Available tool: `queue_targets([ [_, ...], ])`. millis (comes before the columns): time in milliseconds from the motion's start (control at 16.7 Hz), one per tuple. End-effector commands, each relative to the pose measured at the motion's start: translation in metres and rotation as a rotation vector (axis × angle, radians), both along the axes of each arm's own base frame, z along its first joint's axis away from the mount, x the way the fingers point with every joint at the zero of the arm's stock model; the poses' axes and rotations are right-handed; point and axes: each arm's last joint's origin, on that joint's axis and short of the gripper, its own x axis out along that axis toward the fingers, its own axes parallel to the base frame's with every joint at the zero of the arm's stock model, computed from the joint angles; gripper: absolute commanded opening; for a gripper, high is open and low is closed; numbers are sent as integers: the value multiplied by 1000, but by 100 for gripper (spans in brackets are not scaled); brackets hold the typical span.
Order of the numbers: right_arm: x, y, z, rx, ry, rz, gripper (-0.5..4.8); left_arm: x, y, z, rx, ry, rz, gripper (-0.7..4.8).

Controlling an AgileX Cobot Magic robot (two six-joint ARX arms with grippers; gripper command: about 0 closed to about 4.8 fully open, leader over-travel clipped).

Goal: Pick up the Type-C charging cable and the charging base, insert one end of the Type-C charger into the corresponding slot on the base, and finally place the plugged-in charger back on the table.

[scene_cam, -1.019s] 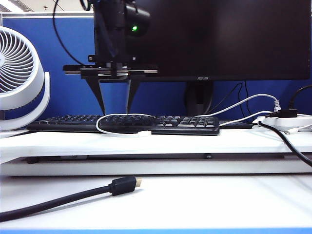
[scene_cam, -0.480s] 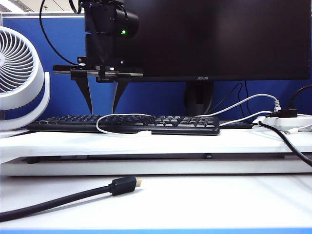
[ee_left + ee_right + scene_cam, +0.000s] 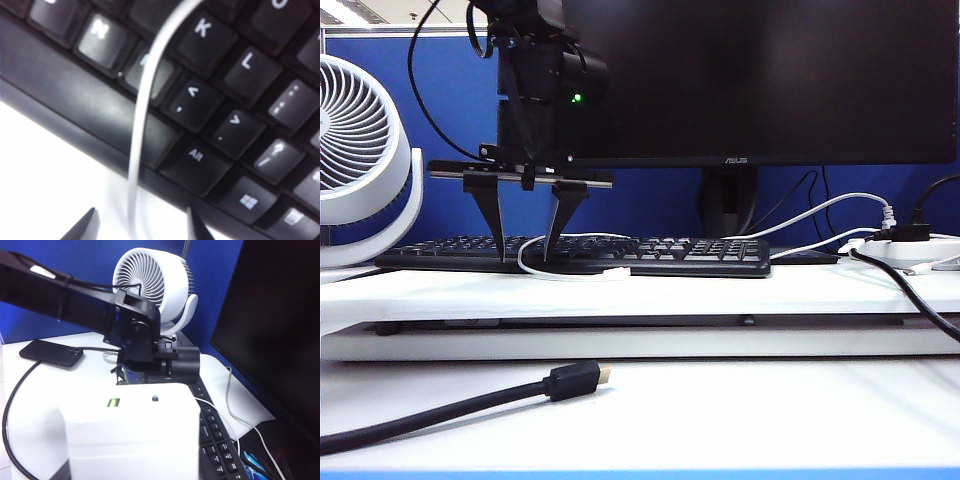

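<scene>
We note black keyboard [image 3: 570, 255] flat on raised board, below dark monitor [image 3: 760, 80]. White fan [image 3: 360, 160] at far left. Thick black gold-tipped cable [image 3: 470, 400] lies across lower front surface. White power strip [image 3: 905, 248] at right. We see black phone [image 3: 50, 353] near fan.

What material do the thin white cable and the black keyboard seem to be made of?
The thin white cable looks like smooth rubbery plastic: it curves in a loop. The black keyboard looks like matte hard plastic: its keys show a dull sheen.
</scene>
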Motion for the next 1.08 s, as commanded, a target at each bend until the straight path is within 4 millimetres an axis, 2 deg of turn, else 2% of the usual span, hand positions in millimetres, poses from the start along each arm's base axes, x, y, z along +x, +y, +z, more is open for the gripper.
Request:
queue_targets([
  [60, -4, -1, 5, 16, -23, 9, 0, 6, -3, -15, 12, 9, -4, 237],
  [240, -4, -1, 5, 16, -24, 9, 0, 10, -5, -28, 25, 34, -16, 232],
  [360, -4, -1, 5, 16, -24, 9, 0, 9, -4, -30, 37, 49, -34, 159],
  [420, -4, -1, 5, 16, -24, 9, 0, 8, -4, -30, 60, 70, -99, 138],
  [540, -4, -1, 5, 16, -25, 8, 0, 3, 1, -27, 158, 105, -160, 138],
  [719, -4, -1, 5, 16, -25, 9, 0, 6, 7, -27, 164, 104, -165, 135],
  [779, -4, -1, 5, 16, -25, 9, 0, 7, 7, -27, 162, 94, -175, 97],
  [839, -4, -1, 5, 16, -25, 9, 0, 8, 6, -27, 158, 82, -188, 14],
  [899, -4, -1, 5, 16, -25, 9, 0, 9, 5, -27, 141, 81, -192, -6],
  [1079, -4, -1, 5, 16, -25, 9, 0, 9, 3, -21, 95, 72, -277, -6],
])
